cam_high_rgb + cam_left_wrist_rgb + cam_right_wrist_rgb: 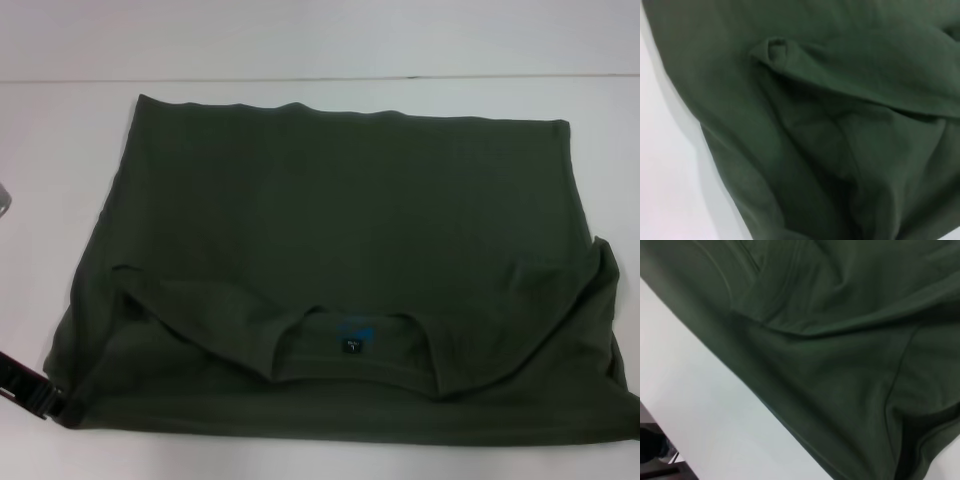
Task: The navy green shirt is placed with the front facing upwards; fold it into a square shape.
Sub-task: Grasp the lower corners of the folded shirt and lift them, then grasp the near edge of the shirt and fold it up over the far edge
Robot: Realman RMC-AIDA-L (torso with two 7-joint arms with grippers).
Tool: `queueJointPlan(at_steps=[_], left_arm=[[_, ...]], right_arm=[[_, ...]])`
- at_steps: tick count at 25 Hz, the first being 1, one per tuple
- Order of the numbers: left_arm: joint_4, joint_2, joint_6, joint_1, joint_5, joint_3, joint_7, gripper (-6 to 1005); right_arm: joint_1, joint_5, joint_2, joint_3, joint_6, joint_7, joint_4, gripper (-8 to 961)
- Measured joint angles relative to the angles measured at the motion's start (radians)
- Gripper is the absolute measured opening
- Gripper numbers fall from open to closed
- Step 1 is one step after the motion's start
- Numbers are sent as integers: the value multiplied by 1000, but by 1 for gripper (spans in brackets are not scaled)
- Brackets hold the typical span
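Note:
The dark green shirt point(340, 230) lies spread on the white table point(60, 170), its ribbed collar point(355, 365) toward me and the small dark neck label with a blue mark point(356, 336) showing. Both sleeves are folded inward beside the collar. Small white lettering shows on the label. My left gripper point(40, 393) is a dark shape at the shirt's near-left corner, touching the cloth edge. The left wrist view shows folds of the shirt point(840, 125) close up and white table on the left. The right wrist view shows the shirt's edge point(840, 365) on the table. My right gripper is out of view.
The white table's far edge point(320, 78) runs behind the shirt. Bare table point(705, 405) lies beside the shirt on the left in the right wrist view, with the table's edge and dark floor point(655, 450) beyond it. A grey object point(4, 198) sits at the left border.

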Motion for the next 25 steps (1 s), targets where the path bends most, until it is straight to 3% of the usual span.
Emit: queueJointPlan(at_steps=[8, 12, 18, 25], left_arm=[[33, -23, 28, -47, -17, -25, 4, 26], [61, -25, 38, -82, -64, -72, 6, 25], [61, -7, -11, -141, -83, -162, 13, 25], [43, -8, -116, -172, -97, -172, 15, 25]], right_arm=[[-8, 34, -8, 68, -41, -40, -65, 22], [-17, 82, -30, 89, -44, -44, -74, 22], [-29, 176, -71, 108, -45, -70, -103, 22], [-8, 251, -100, 158, -40, -99, -124, 23]])
